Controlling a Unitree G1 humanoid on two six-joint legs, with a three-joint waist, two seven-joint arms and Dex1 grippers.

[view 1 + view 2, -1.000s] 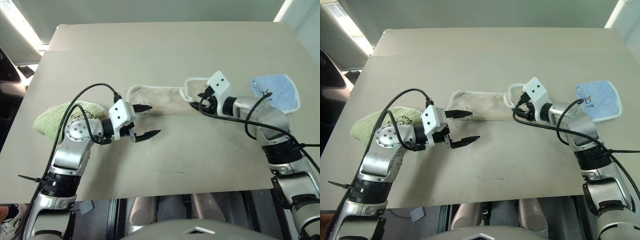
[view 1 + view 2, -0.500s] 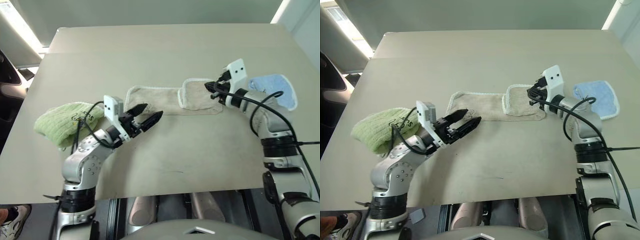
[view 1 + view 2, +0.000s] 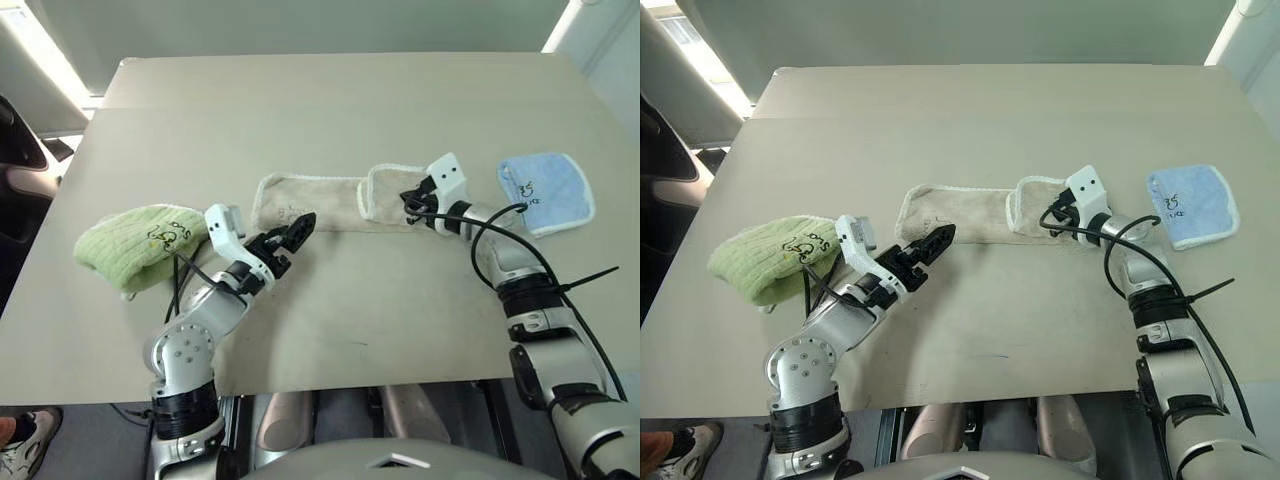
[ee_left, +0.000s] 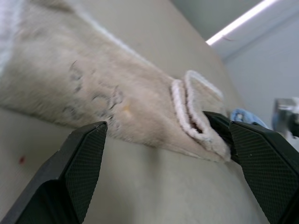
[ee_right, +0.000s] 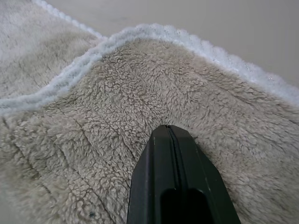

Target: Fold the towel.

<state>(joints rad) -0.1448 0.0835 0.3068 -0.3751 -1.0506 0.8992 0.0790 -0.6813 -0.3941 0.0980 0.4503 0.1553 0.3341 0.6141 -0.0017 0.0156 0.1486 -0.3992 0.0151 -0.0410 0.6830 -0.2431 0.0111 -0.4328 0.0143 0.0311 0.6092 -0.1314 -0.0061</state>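
The beige towel (image 3: 320,200) lies as a long strip across the middle of the table. Its right end is folded back over itself into a flap (image 3: 385,192) with a white corded edge (image 5: 93,58). My right gripper (image 3: 408,203) is shut, its joined fingertips (image 5: 169,133) resting on top of the flap with no cloth seen between them. My left gripper (image 3: 295,232) hovers low at the strip's near edge toward its left end, and it is open. The left wrist view has its wide-apart fingers (image 4: 70,182) framing the towel (image 4: 107,102).
A bunched light green towel (image 3: 135,245) lies at the left, beside my left arm. A small light blue towel (image 3: 545,190) lies flat at the right, beyond my right forearm. Bare tabletop (image 3: 380,310) spreads in front of the beige strip.
The towel's right end, held raised a second ago, now lies flat as a flap. My right gripper has shut and settled on it. My left wrist has rolled and sunk toward the towel.
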